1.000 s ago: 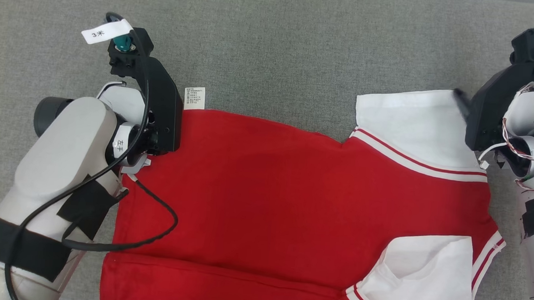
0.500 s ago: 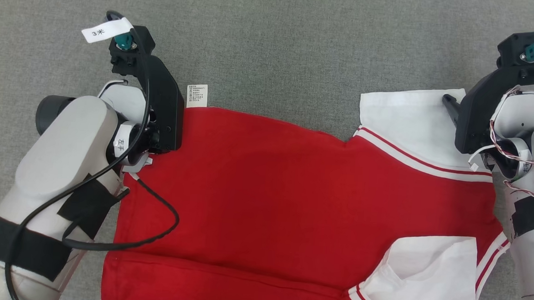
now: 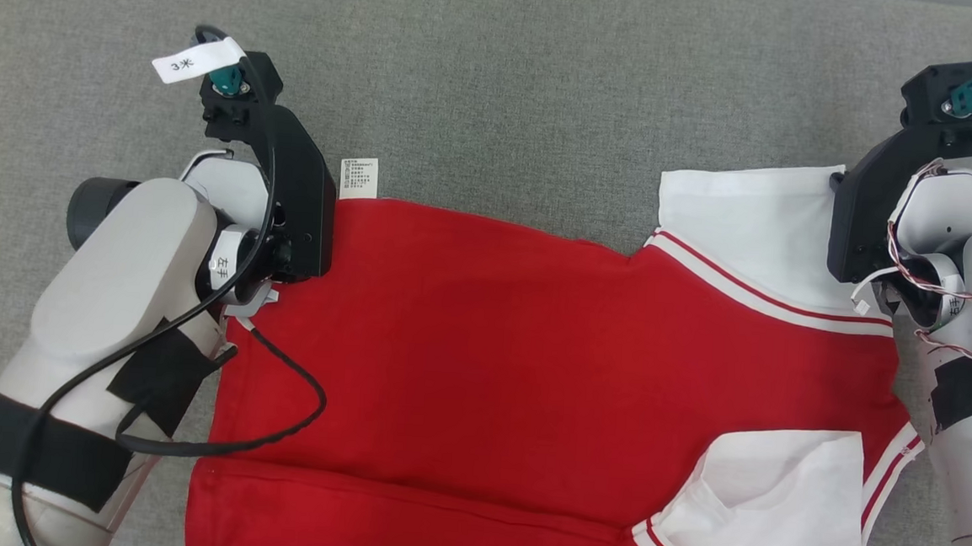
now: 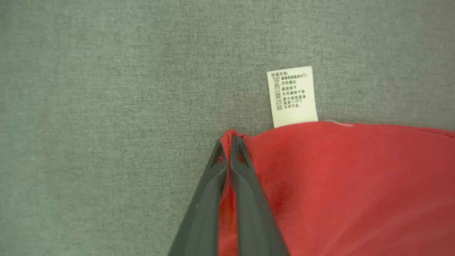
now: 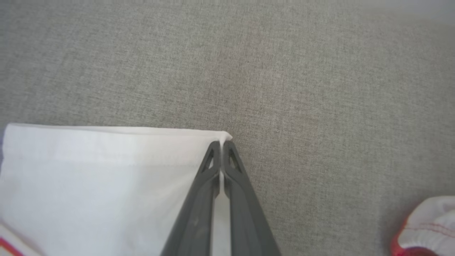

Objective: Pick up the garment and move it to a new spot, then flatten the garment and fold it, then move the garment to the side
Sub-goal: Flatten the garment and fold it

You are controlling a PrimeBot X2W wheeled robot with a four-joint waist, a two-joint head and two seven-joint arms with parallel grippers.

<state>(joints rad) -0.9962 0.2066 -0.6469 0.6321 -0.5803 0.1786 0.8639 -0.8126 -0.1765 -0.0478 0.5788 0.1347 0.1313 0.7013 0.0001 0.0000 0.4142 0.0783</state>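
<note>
One red T-shirt [image 3: 515, 351] lies spread on the grey counter [image 3: 498, 71], long axis running left to right; its far edge stretches between the two tools, the cloth trailing toward the robot; the left tool [image 4: 229, 140] is clenched on the red hem corner, just beside the single care label [image 4: 292, 96]; the right tool [image 5: 221, 145] is clenched on a corner of the far white sleeve [image 3: 751, 213]; a second, near white sleeve [image 3: 776, 502] lies crumpled; each arm is nearest its own end, so a joint pull looks likely.
</note>
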